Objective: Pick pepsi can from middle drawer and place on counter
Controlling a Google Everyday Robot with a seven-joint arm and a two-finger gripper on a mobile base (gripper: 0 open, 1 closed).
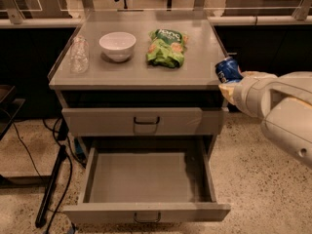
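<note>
My gripper [230, 81] is shut on the pepsi can [227, 69], a dark blue can held tilted at the counter's right front corner, about level with the worktop. The white arm reaches in from the right. The counter [141, 72] is the grey worktop of the cabinet. The middle drawer [146, 177] is pulled open below, and its grey floor is bare. Another grey drawer front [144, 122] above it is closed.
On the counter stand a white bowl [117, 45], a green snack bag [166, 48] and a clear plastic bottle [79, 55]. A long railed bench with dark panels [263, 21] runs behind. Dark cables and a stand [51, 184] lie on the speckled floor at the left.
</note>
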